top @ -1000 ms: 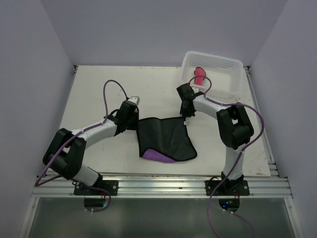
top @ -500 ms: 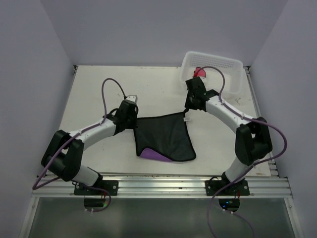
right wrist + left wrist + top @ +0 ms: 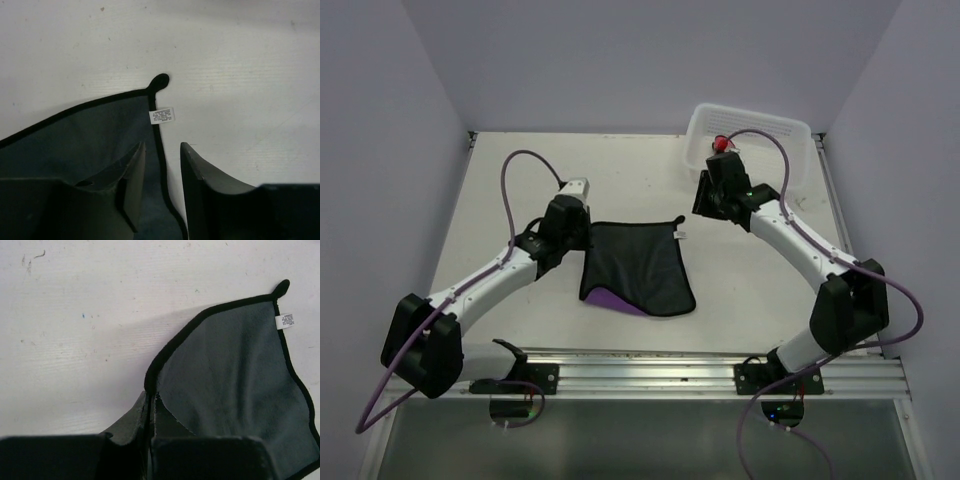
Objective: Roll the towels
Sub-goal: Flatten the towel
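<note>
A black towel [image 3: 638, 262] lies spread on the white table, a purple towel [image 3: 608, 298] peeking out under its near left edge. My left gripper [image 3: 586, 232] is shut on the black towel's far left corner [image 3: 150, 385]; the cloth [image 3: 235, 375] fans out to the right. My right gripper [image 3: 162, 146] stands open just above the far right corner, the black hem [image 3: 161, 150] running between its fingers, near the white label [image 3: 162, 115]. In the top view it [image 3: 693, 211] hovers at that corner. A pink-red towel [image 3: 722, 146] sits in the basket.
The white perforated basket [image 3: 770, 132] stands at the far right corner of the table, just behind my right arm. Purple cables loop over both arms. Walls close in the table on three sides.
My right gripper has opened and let go of the black towel's far right corner. My left arm has pulled the towel leftward, and the cloth now lies flatter.
</note>
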Robot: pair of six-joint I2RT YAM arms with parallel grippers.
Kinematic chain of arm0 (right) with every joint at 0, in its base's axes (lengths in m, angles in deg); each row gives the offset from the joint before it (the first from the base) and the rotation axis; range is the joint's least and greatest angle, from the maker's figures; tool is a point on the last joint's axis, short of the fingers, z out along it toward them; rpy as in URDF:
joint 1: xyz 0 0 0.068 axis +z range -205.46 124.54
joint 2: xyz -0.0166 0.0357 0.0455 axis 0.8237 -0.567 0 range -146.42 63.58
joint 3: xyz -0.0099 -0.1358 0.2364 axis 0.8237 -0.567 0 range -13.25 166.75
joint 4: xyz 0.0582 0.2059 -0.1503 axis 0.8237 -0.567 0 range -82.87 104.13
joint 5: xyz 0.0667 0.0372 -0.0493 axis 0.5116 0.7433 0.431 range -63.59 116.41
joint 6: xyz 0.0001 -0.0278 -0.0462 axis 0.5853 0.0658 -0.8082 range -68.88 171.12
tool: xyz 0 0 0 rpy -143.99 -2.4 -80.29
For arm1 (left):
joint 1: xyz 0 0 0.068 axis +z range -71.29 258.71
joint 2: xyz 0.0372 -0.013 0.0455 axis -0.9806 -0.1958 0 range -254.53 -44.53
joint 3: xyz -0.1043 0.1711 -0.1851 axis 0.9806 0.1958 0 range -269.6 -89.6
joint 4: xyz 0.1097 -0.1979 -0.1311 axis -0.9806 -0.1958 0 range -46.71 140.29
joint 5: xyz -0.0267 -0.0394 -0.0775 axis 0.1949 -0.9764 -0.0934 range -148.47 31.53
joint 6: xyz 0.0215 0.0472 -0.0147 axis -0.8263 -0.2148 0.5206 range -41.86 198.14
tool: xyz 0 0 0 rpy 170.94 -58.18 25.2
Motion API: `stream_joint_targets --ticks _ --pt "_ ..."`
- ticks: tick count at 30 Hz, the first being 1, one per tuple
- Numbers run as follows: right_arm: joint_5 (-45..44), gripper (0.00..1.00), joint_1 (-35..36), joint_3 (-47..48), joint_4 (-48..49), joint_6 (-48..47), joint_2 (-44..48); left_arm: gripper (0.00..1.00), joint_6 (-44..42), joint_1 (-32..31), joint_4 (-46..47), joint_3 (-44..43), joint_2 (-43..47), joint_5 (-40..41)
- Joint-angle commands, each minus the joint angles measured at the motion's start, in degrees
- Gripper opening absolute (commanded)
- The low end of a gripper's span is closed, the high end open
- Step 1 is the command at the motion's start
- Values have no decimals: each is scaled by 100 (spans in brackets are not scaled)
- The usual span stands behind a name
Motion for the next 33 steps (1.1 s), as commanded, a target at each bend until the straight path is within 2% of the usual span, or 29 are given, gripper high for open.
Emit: stream_joint_targets --ticks 1,6,11,24,33 --pt "416 43 -23 -75 95 208 -474 0 -52 -30 134 158 94 -250" --pt "513 49 -14 478 104 428 -1432 0 54 -21 249 439 41 -391" --pt "180 55 -5 1208 -150 569 -2355 0 36 -30 311 510 -3 -365" --pt "-268 57 56 2122 -519 640 -3375 0 -104 -30 363 501 6 -417" --pt "-664 57 240 2219 -757 771 -3789 0 -148 -30 425 580 138 -549"
